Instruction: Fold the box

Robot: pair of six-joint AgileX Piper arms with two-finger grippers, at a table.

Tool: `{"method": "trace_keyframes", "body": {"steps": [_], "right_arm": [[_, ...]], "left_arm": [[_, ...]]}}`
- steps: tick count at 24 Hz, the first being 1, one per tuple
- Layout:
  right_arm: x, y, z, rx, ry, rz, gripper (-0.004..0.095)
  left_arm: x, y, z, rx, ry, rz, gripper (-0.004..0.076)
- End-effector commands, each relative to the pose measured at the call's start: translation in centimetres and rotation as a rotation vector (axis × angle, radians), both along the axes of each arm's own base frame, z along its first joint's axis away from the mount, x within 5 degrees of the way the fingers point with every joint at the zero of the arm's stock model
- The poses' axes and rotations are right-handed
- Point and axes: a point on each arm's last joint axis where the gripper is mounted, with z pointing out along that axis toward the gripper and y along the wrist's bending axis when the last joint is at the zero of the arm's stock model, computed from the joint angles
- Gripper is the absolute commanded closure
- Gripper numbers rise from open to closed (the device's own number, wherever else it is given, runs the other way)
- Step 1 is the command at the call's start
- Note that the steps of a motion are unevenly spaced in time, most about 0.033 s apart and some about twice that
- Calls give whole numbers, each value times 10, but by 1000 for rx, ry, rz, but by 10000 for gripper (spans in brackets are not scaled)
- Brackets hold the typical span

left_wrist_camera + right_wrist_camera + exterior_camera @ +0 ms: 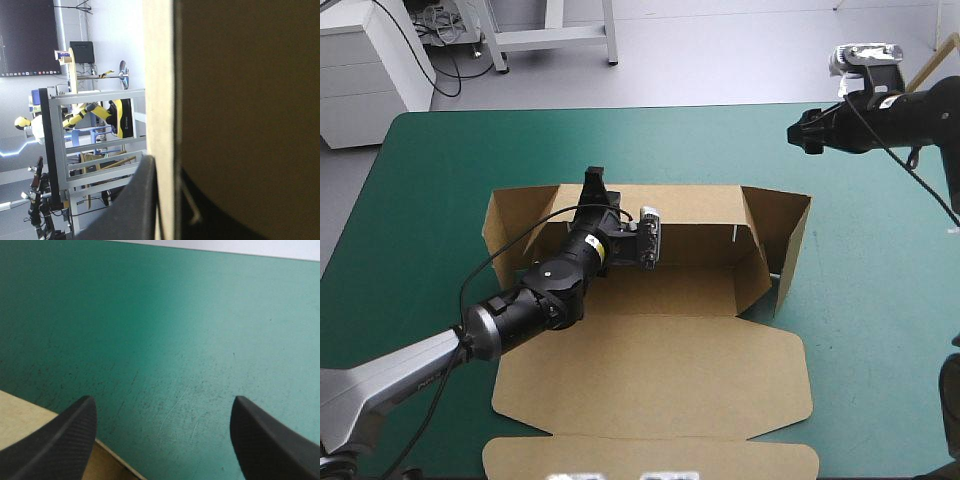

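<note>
Now the left fingers (592,184) are clamping the box (670,370) at its far wall; the right fingers (65,437) are hovering apart over the counter (440,170).

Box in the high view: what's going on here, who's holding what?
The left gripper is shut on the far wall of the brown box; the left wrist view shows the board's edge between its fingers. The side walls stand raised, and the lid lies flat toward the table's near edge. The right gripper hangs open over the teal-green cover, off the box's far right corner, holding nothing.
</note>
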Motion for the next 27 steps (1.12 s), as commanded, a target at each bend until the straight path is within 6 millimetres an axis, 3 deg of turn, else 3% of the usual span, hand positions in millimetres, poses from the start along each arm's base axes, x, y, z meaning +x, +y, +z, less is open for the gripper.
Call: {"method": "trace_keyframes", "body": {"steps": [1, 4, 8, 14, 19, 27], "right_arm": [[12, 0, 6, 46, -70, -21, 220], [35, 3, -23, 101, 20, -7, 220], [42, 6, -49, 124, 170, 43, 222], [25, 5, -51, 63, 244, 75, 224], [6, 3, -64, 33, 302, 65, 243], [-31, 7, -68, 68, 199, 69, 278]], "left_arm": [[-8, -9, -1, -77, 57, -35, 734], [-8, -8, -1, -75, 56, -32, 734], [-8, -8, -1, -81, 58, -29, 734], [-8, -8, -1, -81, 59, -23, 734], [-8, -8, -1, -102, 66, -12, 734], [-7, -7, -1, -100, 66, -9, 734]]}}
